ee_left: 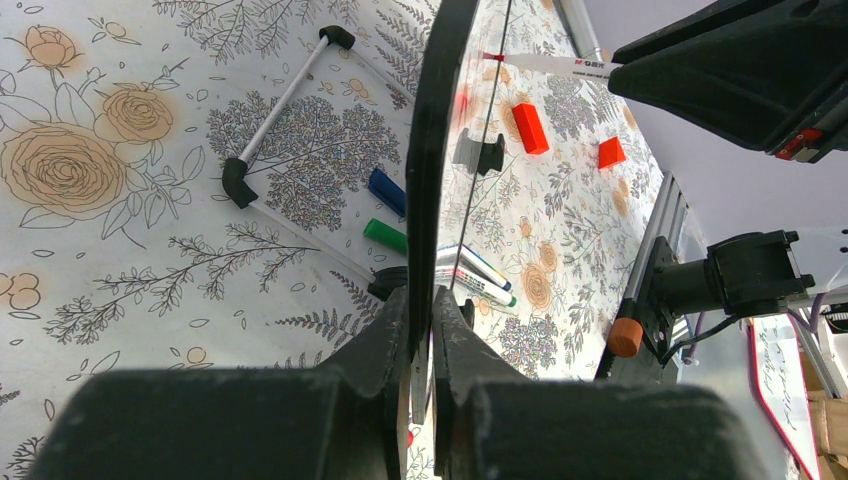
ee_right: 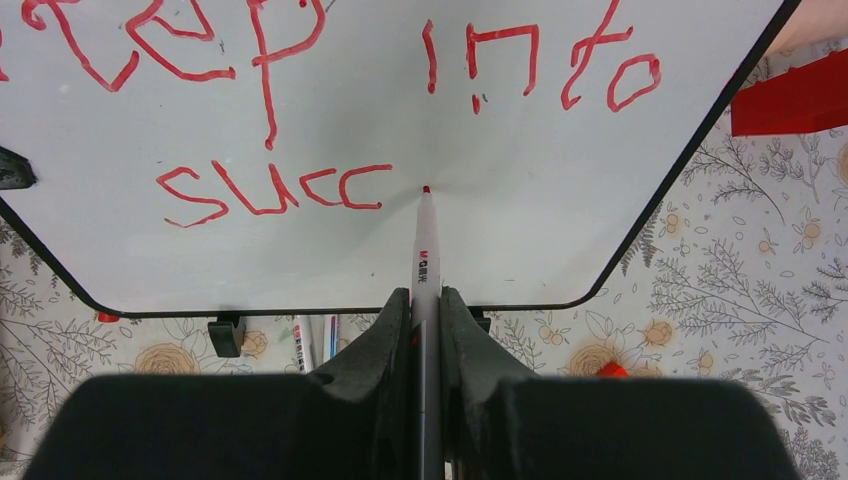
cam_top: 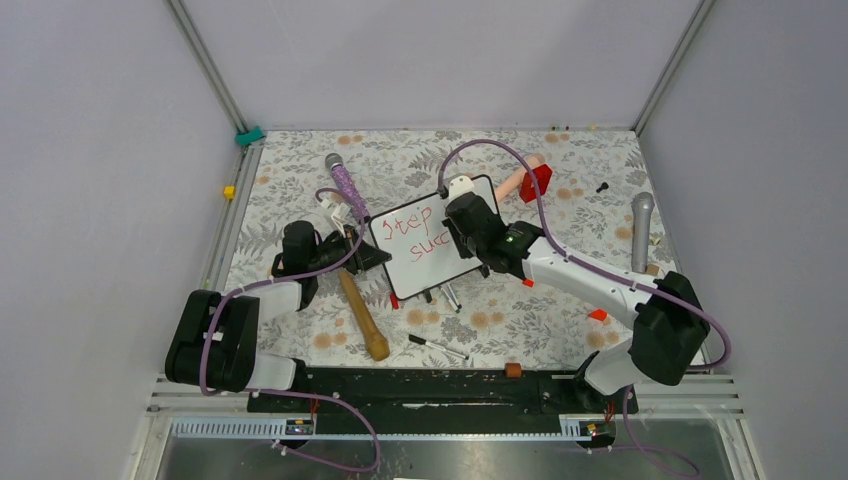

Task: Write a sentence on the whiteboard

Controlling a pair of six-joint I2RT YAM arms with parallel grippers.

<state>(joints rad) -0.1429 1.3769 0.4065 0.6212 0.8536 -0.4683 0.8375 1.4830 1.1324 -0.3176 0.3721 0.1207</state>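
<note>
The whiteboard [cam_top: 425, 262] stands tilted at the table's middle. My left gripper [cam_top: 362, 252] is shut on its left edge, seen edge-on in the left wrist view [ee_left: 430, 150]. The board [ee_right: 300, 250] carries the sentence [ee_right: 300, 60] in red: "step into" on top and "succ" [ee_right: 270, 190] below. My right gripper [ee_right: 425, 300] is shut on a white marker [ee_right: 424, 250] whose red tip touches the board just right of "succ". In the top view my right gripper [cam_top: 462, 232] covers the board's right part.
Several markers [ee_left: 475, 270] lie under the board. A wooden pestle [cam_top: 362, 315] and a loose marker [cam_top: 437, 346] lie in front. A purple microphone [cam_top: 345, 183], a red block [cam_top: 536, 181], a grey microphone [cam_top: 640, 230] and small red pieces [ee_left: 530, 128] lie around.
</note>
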